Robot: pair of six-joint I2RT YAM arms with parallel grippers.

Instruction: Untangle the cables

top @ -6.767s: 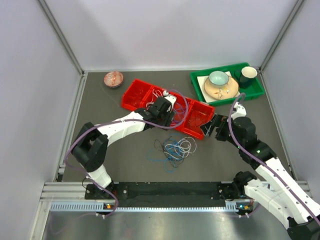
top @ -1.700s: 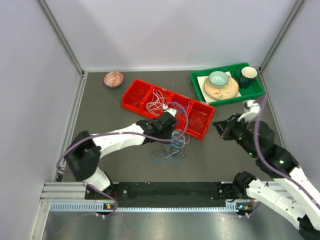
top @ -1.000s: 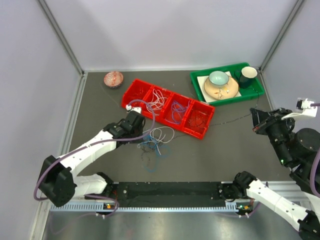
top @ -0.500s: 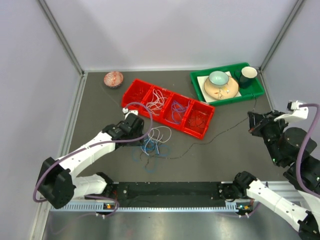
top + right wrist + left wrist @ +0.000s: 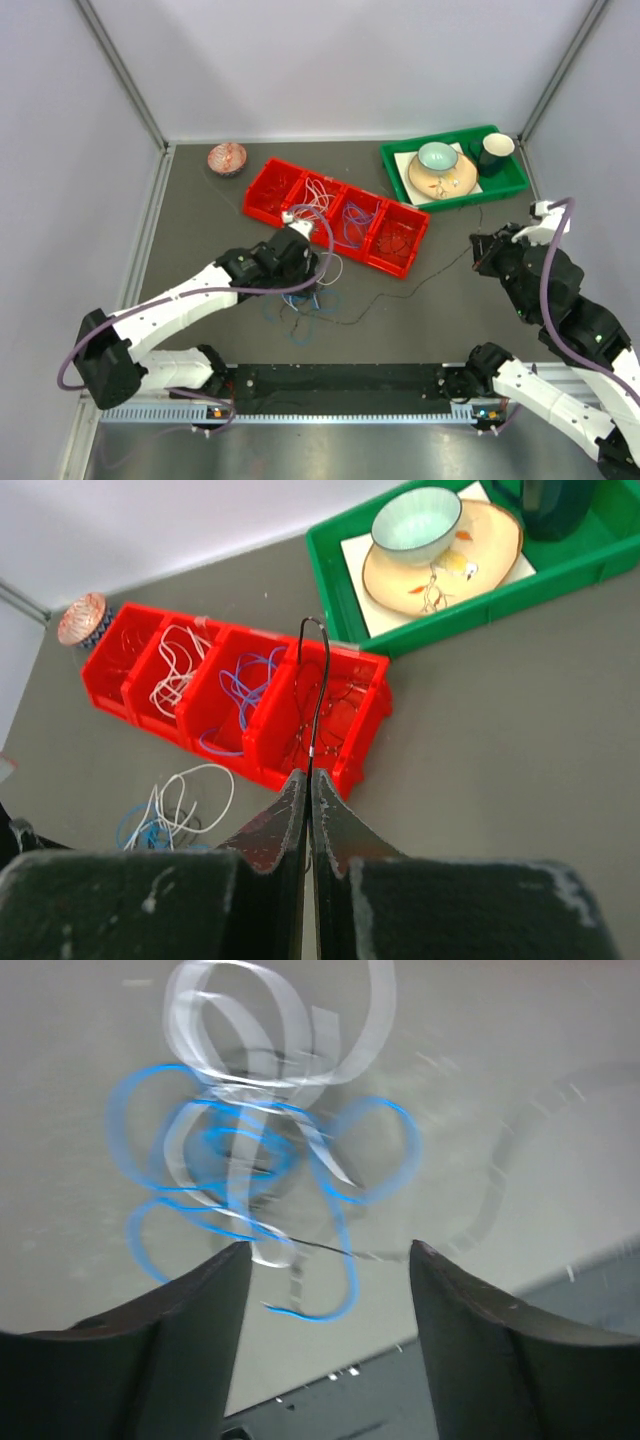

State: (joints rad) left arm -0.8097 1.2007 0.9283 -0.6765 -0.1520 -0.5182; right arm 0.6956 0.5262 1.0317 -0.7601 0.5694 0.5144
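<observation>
The right claw is pinched together on a thin black cable. In the top view this cable trails left to a tangle of thin blue and white cables on the grey bench, centre-left, just below the red plastic four-compartment tray. The left claw hangs spread apart over that tangle.

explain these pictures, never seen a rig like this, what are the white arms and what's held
Two white robot arms are bolted to a dark table. The wide picture looks down from above; the other two come from a camera on each wrist. The left gripper is open above a tangle of thin blue and white cables. The right gripper is pinched shut on one thin black cable that leads toward that tangle. On the table sit a red four-compartment tray holding wires, a green tray with a cream plate, pale green bowl and dark cup, and a small reddish bowl.
</observation>
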